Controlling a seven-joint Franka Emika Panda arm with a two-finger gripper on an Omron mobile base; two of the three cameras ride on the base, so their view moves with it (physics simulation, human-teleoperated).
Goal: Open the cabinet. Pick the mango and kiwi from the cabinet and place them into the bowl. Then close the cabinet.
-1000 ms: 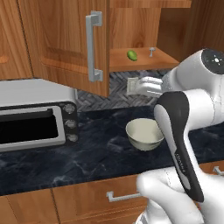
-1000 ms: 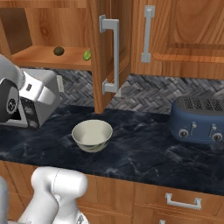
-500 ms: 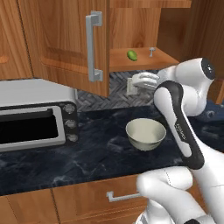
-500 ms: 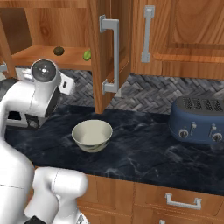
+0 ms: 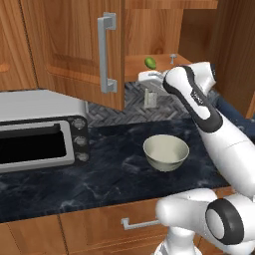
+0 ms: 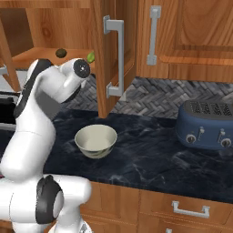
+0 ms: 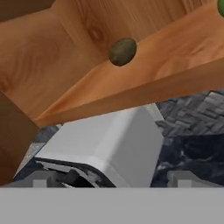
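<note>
The cabinet [image 5: 69, 45] stands open, its door [image 6: 107, 50] swung out over the counter. On its shelf lie the bright green mango [image 5: 149, 63] [image 6: 91, 56] and, further left, the dark olive-brown kiwi [image 6: 60, 53] [image 7: 122, 51]. The mango [image 7: 221, 6] just shows at the hand view's top right corner. My gripper [image 5: 142, 76] [image 7: 109, 179] is open and empty, just below the shelf's front edge, under the mango and looking up at the kiwi. The off-white bowl [image 5: 166, 152] [image 6: 95, 140] sits empty on the dark counter below.
A silver toaster oven [image 5: 40, 134] [image 7: 109, 144] stands at the left of the counter, under the hand. A blue toaster [image 6: 207, 125] sits at the right. A closed cabinet door [image 6: 191, 36] hangs beyond the open one. Drawer handles [image 5: 139, 224] [image 6: 191, 209] line the counter front.
The arm has swung up and the hand has risen and shifted slightly left, from counter backsplash height to the shelf's front edge. The jaws stayed open.
</note>
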